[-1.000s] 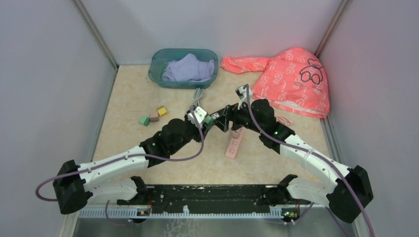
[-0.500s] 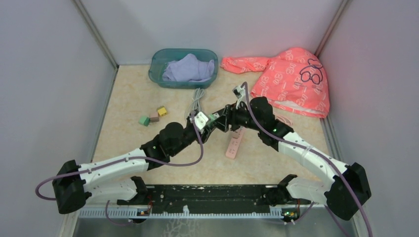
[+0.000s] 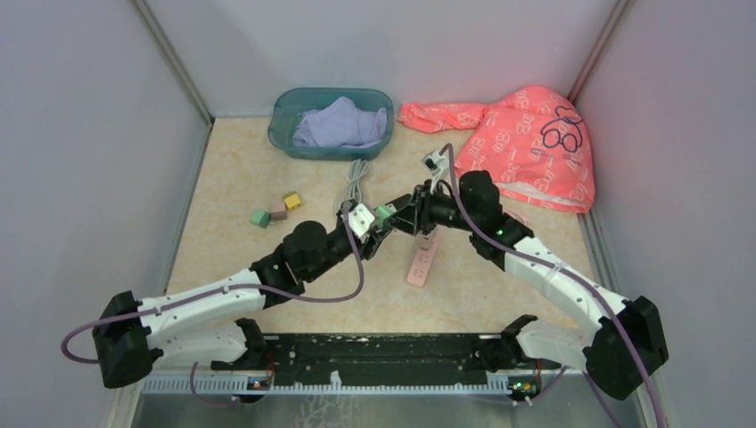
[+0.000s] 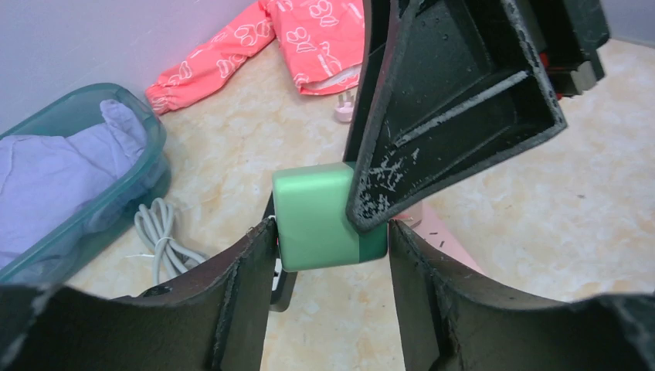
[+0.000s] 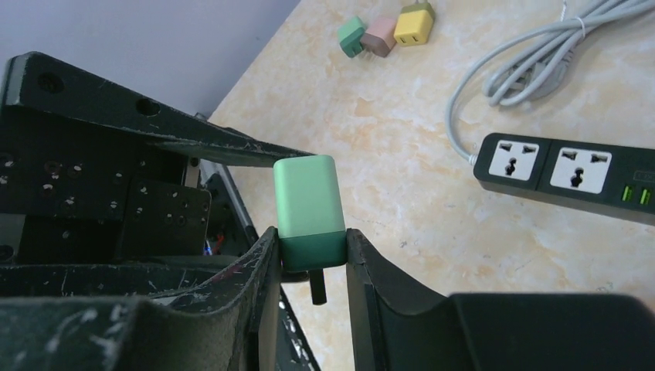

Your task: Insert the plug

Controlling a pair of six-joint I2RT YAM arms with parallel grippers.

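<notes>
The green plug (image 3: 382, 213) hangs above the table's middle between both grippers. My right gripper (image 3: 393, 219) is shut on its darker prong end (image 5: 311, 246), and a black prong points down between the fingers. My left gripper (image 3: 373, 226) straddles the plug (image 4: 317, 216); its fingers (image 4: 247, 270) stand close on either side without clamping it. The black power strip (image 5: 571, 174) with white sockets lies below, mostly hidden under the arms in the top view. Its grey cable (image 3: 357, 174) is coiled behind it.
A pink power strip (image 3: 423, 259) lies just right of the grippers. Three small plugs, green, pink and yellow (image 3: 275, 212), sit at the left. A teal bin (image 3: 283, 111) with a lavender cloth and a coral garment (image 3: 526, 143) lie along the back wall.
The right gripper has closed on the plug. The left arm has drawn back a little toward the near left, its fingers still around the plug.
</notes>
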